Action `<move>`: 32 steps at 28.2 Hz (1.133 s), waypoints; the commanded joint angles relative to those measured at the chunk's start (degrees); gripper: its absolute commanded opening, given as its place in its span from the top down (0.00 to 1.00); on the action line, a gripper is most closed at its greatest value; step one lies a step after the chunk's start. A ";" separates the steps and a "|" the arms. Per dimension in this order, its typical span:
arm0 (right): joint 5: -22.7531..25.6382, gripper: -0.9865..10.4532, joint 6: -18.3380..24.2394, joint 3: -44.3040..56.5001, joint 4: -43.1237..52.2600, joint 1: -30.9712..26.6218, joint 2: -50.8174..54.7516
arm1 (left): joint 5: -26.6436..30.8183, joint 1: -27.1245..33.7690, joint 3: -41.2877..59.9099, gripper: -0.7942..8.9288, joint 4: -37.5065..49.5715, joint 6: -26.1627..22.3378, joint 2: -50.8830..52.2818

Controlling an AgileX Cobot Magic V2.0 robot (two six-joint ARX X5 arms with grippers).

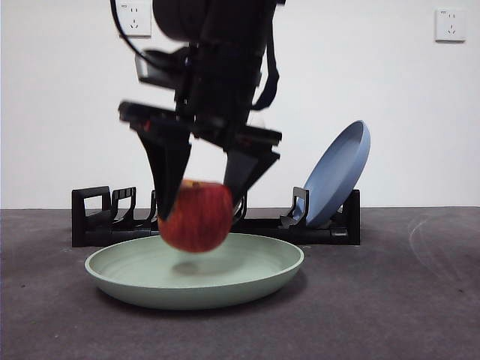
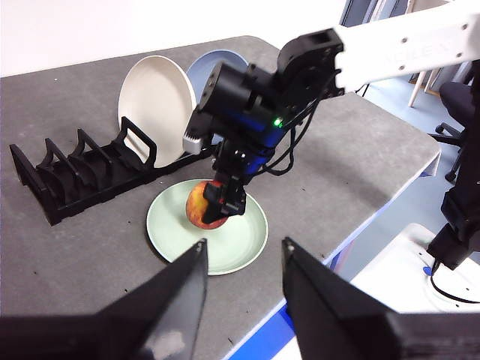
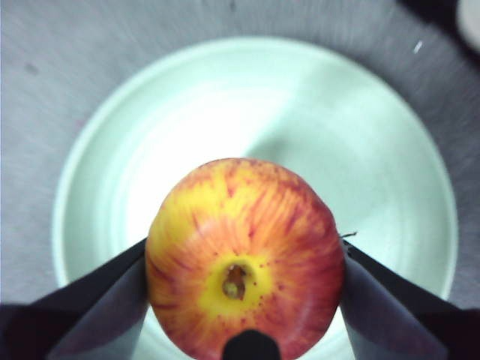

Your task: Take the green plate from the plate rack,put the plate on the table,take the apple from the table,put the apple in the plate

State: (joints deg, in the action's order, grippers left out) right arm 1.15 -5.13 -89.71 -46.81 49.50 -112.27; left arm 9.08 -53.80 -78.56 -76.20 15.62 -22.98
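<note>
While my right claw [image 1: 202, 196] hangs over the green plate [image 1: 195, 281] in the front view, its two jaws are clamped on the sides of the apple [image 1: 196, 216], which sits a little above the plate's floor, its shadow under it; the plate lies flat on the worktop [image 1: 405, 300] just in front of the plate rack [image 1: 101, 217], and one blue plate [image 1: 339, 171] leans in the rack's far end. From the left wrist view, my left claw [image 2: 244, 259] waits partly open and holding nothing, well apart from the work, and I see the apple [image 2: 201, 210] over the green plate [image 2: 232, 247], the rack [image 2: 75, 172] beside it, a cream-white plate [image 2: 154, 101] upright in it and the blue plate [image 2: 225, 61] behind that. In the right wrist view the apple [image 3: 244, 281] fills the gap between my jaws, one end toward the camera, with the plate [image 3: 315, 127] centred beneath. My worry: released from this height, the round apple may bounce or roll toward the raised rim, or nudge the light plate; a jaw could also drag it sideways on opening. The count: one apple, three plates, one rack, two claws.
</note>
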 commanded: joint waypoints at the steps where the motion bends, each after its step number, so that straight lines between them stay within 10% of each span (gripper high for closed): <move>1: 0.57 0.92 0.22 -0.04 0.09 0.07 -1.66 | 0.13 -0.13 0.28 0.75 0.42 0.48 0.22; 32: -1.75 0.92 4.33 -0.04 0.55 -0.07 -3.10 | 0.13 -0.15 0.28 0.75 0.42 0.68 0.22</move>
State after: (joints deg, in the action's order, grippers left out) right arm -0.45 -1.45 -89.71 -46.65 49.43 -114.50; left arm 9.08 -53.80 -78.56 -76.20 15.75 -22.98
